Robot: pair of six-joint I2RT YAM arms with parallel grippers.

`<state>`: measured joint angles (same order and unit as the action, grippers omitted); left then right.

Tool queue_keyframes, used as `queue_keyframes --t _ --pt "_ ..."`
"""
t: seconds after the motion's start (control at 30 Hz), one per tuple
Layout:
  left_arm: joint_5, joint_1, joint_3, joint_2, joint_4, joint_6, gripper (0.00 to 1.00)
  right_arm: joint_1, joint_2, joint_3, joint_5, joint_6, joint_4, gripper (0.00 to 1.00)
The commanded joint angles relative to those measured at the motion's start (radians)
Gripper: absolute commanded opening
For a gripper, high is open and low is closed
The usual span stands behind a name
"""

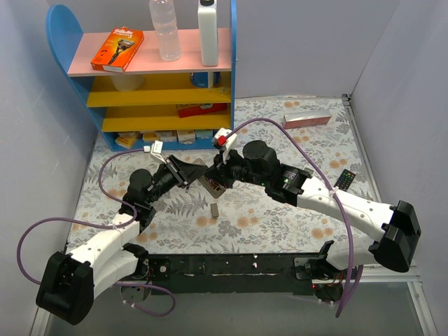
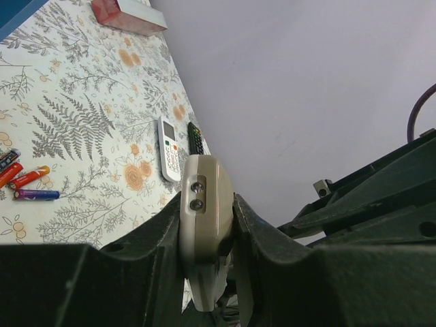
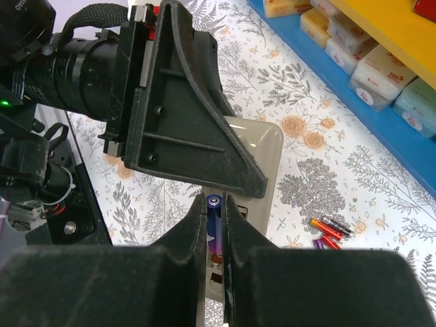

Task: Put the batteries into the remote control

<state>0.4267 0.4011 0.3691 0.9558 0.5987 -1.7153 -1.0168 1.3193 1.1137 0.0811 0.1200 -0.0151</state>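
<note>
My left jaws are clamped on the remote (image 2: pixel 204 218), held off the bench (image 1: pixel 266 224). My right jaws pinch a purple battery (image 3: pixel 214 211) right at its back. I should line it up straight, then push gently.

Left end effector (image 2: pixel 208 211) clamps remote control (image 2: pixel 204 180); right end effector (image 3: pixel 215 208) pinches battery (image 3: pixel 214 201).
</note>
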Motion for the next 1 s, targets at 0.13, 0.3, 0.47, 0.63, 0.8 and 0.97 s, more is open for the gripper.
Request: queue_keyframes --t 0.13,0.3,0.47,0.63,0.8,0.97 --pt "-0.02 -0.002 0.034 -0.074 -0.071 0.0 0.0 -0.009 0.009 -0.032 -0.02 -0.037 0.083 0.01" --pt "-0.028 -0.002 0.036 -0.097 -0.105 0.005 0.0 -0.012 0.021 -0.041 -0.021 -0.048 0.075 0.01" --pt "-0.032 -0.002 0.048 -0.109 -0.143 0.019 0.0 -0.02 0.041 -0.031 -0.032 -0.072 0.044 0.01" --pt "-0.036 -0.002 0.071 -0.114 -0.178 0.046 0.0 -0.034 0.058 -0.023 -0.049 -0.091 0.03 0.01" --pt "-0.036 -0.002 0.087 -0.114 -0.208 0.056 0.0 -0.042 0.078 -0.025 -0.066 -0.109 0.017 0.01" --pt "-0.046 -0.004 0.094 -0.121 -0.212 0.054 0.0 -0.049 0.092 -0.041 -0.073 -0.109 0.017 0.02"
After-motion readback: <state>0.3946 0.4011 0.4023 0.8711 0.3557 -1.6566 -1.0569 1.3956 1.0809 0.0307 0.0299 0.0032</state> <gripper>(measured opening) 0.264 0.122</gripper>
